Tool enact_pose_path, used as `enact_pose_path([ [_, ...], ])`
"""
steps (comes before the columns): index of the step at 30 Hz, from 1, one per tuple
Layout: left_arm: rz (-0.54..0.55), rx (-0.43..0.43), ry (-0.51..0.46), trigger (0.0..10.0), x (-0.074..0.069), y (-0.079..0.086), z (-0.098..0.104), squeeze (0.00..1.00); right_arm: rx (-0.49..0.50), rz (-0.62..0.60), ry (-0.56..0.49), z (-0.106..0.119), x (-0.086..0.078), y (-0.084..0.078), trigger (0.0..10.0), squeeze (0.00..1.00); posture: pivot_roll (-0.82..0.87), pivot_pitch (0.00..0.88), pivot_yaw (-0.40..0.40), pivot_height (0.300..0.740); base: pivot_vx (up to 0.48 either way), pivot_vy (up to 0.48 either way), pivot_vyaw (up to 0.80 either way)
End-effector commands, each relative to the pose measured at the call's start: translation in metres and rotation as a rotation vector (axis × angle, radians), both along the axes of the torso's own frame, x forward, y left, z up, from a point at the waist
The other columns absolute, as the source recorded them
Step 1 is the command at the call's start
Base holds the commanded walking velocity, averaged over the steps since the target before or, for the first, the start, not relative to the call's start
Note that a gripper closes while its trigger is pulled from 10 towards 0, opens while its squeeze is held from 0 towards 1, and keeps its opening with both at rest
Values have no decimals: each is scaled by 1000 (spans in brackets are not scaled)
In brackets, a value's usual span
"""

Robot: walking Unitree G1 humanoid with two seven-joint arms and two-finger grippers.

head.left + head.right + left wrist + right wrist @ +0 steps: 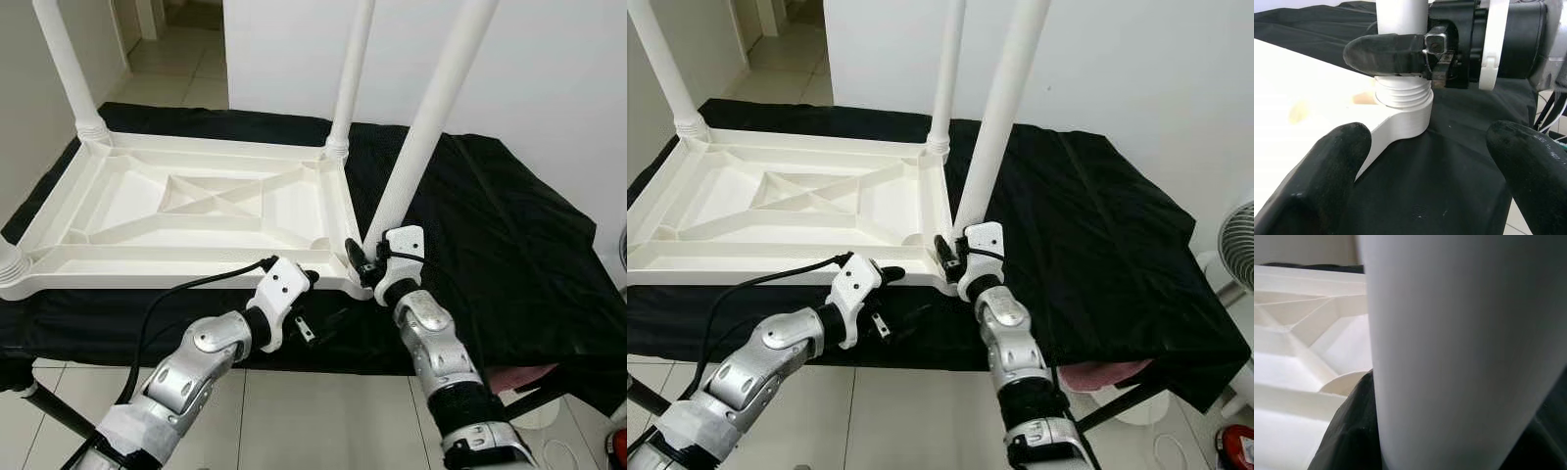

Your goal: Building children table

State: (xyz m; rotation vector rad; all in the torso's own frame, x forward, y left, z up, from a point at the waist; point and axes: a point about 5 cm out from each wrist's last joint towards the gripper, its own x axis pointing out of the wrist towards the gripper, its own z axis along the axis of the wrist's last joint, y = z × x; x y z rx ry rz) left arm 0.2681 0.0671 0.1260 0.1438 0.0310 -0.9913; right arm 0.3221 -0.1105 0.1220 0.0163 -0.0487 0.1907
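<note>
Black cloth (509,245) under upturned table (196,211) — right gripper (364,262) grasping leg (426,117); left gripper (323,328) released.

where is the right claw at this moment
In the head views the right claw is closed around the base of the near white plastic table leg, at the near right corner of the upturned white plastic tabletop, beside the left claw.

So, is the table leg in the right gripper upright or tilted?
Tilted. The leg leans from its corner socket; the right gripper is shut on its base.
</note>
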Motion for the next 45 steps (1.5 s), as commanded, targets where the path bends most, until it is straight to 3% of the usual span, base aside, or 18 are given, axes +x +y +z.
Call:
enact_pose_path([
  [1, -123, 20, 4, 10000, -4, -6, -1, 0, -18, -129, 80, -15, -6, -7, 10000, 0, -17, 0, -85, 740, 0, 0, 0],
  [3, -120, 19, 2, 10000, -3, -6, 0, 0, 12, -213, 89, -14, -9, -6, 10000, 0, -16, 0, -85, 740, 0, 0, 0],
  [6, -118, 17, 0, 10000, -2, -5, 1, 0, 21, -222, 95, -14, -10, -4, 10000, 0, -16, 0, -85, 740, 0, 0, 0],
  [12, -115, 25, -1, 10000, -2, -2, 1, 0, 53, -138, 80, -9, -11, 4, 10000, 0, -17, 0, -80, 740, 0, 0, 0],
  [13, -114, 26, -2, 10000, -1, -2, 1, 0, 66, -121, 75, -8, -11, 5, 10000, 1000, -17, 0, -80, 740, 0, 0, 0],
  [22, -111, 24, -5, 10000, -1, -2, 2, 0, 53, 55, 41, -2, -13, 2, 10000, 1000, -15, 0, -83, 740, 0, 0, 0],
  [23, -112, 24, -5, 10000, -1, -2, 2, 0, 31, 85, 42, -3, -13, -2, 10000, 910, -15, 0, -84, 740, 0, 0, 0],
  [24, -113, 24, -5, 10000, -1, -2, 2, 0, 17, 105, 43, -4, -12, -4, 10000, 910, -15, 0, -84, 740, 0, 0, 0],
  [25, -115, 22, -6, 10000, -1, -3, 2, 0, -29, 176, 37, -6, -12, -13, 10000, 0, -15, 0, -84, 740, 0, 0, 0],
  [35, -118, 21, -11, 10000, 0, -4, 3, 0, -175, 412, 24, -8, -5, -35, 10000, 0, -15, 0, -82, 740, 0, 0, 0],
  [45, -122, 24, -19, 10000, 1, -5, 5, 0, -203, 576, 9, -2, 11, -33, 10000, 0, -5, 0, -79, 740, 0, 0, 0],
])
